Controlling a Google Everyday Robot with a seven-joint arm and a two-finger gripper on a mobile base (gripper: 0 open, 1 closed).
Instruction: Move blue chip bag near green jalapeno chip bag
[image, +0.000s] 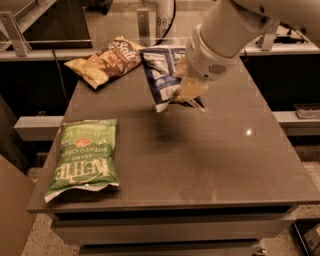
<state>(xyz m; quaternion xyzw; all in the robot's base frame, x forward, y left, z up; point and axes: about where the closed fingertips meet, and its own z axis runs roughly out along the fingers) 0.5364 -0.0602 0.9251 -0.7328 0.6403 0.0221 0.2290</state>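
Note:
The blue chip bag (161, 75) hangs in the air above the middle-back of the dark table (200, 160), its white label panel facing me. My gripper (189, 91) is shut on the bag's right edge and holds it off the surface; a shadow lies on the table below it. The green jalapeno chip bag (86, 152) lies flat at the table's front left corner, well to the left and nearer than the held bag.
A brown-and-yellow "Salt" chip bag (105, 61) lies at the table's back left corner. A metal rail and shelf (30, 50) run behind the table. A lower ledge (300, 117) sticks out at the right.

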